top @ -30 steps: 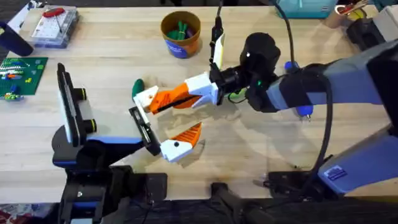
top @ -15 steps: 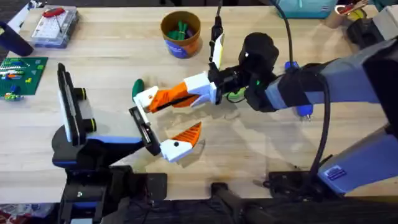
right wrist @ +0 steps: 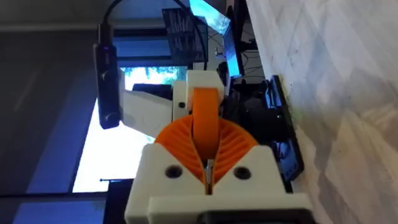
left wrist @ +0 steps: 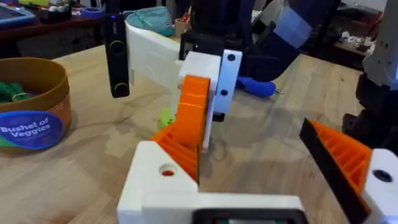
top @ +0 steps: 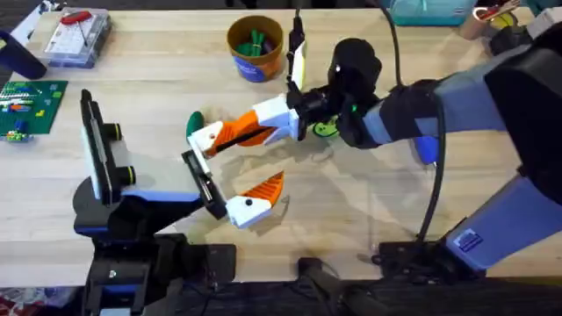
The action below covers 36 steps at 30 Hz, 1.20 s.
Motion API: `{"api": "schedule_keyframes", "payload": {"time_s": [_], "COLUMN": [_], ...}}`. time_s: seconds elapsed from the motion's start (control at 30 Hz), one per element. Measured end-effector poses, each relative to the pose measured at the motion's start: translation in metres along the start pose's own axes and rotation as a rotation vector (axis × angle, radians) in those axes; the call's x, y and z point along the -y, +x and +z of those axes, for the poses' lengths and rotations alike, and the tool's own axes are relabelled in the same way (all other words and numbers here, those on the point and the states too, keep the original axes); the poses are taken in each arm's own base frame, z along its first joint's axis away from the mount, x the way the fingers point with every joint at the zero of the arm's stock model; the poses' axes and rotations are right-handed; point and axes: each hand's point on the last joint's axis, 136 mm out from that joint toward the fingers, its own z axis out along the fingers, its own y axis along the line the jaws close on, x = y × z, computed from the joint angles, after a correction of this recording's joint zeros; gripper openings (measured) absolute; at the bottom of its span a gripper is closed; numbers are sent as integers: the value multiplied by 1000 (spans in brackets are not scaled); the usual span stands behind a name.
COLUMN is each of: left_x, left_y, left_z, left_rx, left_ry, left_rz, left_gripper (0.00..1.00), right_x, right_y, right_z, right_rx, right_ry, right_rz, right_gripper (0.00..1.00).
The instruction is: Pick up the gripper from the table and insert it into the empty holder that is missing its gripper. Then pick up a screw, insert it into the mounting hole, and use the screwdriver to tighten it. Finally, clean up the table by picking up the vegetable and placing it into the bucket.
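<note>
My right gripper (top: 221,139) reaches across the table and is shut on the loose gripper (top: 205,137), a white block with an orange wedge, held just above the far end of the holder (top: 201,183). In the right wrist view the orange pads (right wrist: 227,146) clamp that piece (right wrist: 200,93). The black rail holder carries one mounted finger (top: 255,200), so my left gripper (top: 237,174) stands open. The left wrist view has the held piece (left wrist: 165,177) close in and the mounted finger (left wrist: 348,162) beside it. A green vegetable (top: 194,122) lies behind the piece. The bucket (top: 255,48) stands at the back. The blue screwdriver (top: 426,151) lies under the right arm. The screw is out of view.
A tall black plate with yellow-ringed knobs (top: 97,145) stands at the left. A green circuit board (top: 26,101) and a clear parts box (top: 77,37) sit at the far left. A small yellow-green item (top: 325,129) lies under the right wrist.
The right arm's wrist has shifted a little up and left, tilting its fingers. The held piece has stayed almost in place above the rail's end. The left arm has not moved.
</note>
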Motion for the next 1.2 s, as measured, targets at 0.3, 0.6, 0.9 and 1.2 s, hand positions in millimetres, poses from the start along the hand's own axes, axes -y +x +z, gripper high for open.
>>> {"api": "schedule_keyframes", "payload": {"time_s": [0.3, 0.6, 0.9, 1.2], "left_x": [0, 0, 0, 0], "left_y": [0, 0, 0, 0], "left_z": [0, 0, 0, 0], "left_rx": [0, 0, 0, 0], "left_ry": [0, -1, -1, -1], "left_rz": [0, 0, 0, 0], "left_gripper": [988, 988, 986, 986], "right_x": [-1, -1, -1, -1], "right_y": [1, 1, 1, 1], "right_z": [3, 4, 4, 4], "right_rx": [-17, -17, -17, -17], "right_ry": [-1, -1, -1, -1], "right_rz": [-3, -4, -4, -4], "right_gripper": [19, 19, 19, 7]}}
